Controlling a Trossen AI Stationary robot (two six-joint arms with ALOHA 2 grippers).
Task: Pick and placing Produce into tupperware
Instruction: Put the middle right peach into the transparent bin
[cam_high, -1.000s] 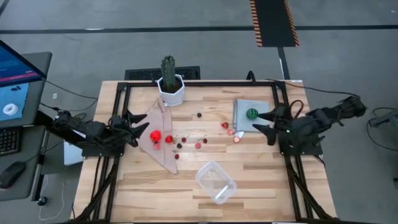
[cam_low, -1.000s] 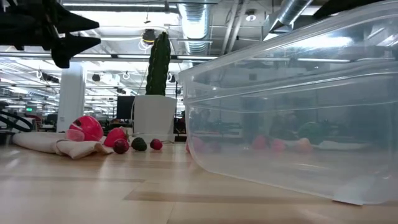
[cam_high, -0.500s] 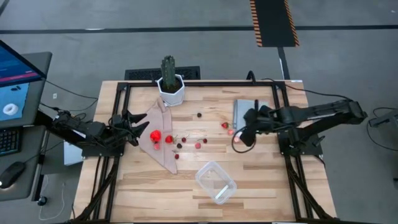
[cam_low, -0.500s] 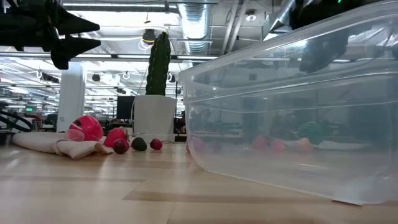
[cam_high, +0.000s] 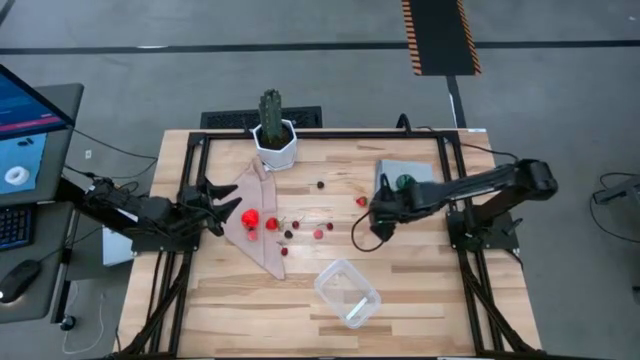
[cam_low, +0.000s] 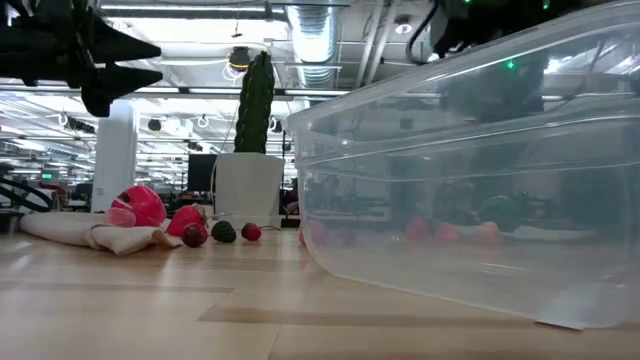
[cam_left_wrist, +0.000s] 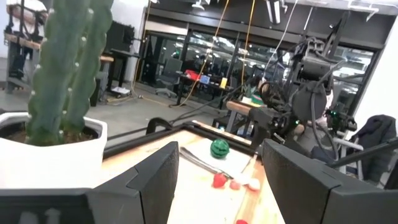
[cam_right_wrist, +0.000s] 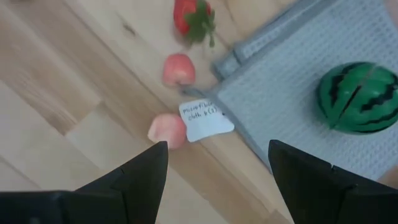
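Our right arm reaches in from the table's right side toward the middle, stretched low and nearly straight across the wood in the high view, with its right gripper (cam_high: 374, 218) at the far end, well out from its base. From its own wrist camera we see its two dark fingers (cam_right_wrist: 134, 174) spread wide, pointing down at the tabletop with nothing between them. Our left arm waits folded at the table's left edge, its left gripper (cam_high: 222, 207) raised off the surface and aimed inward. Its fingers (cam_left_wrist: 155, 177) stand apart and empty too. In the low view that gripper hangs high at the upper left.
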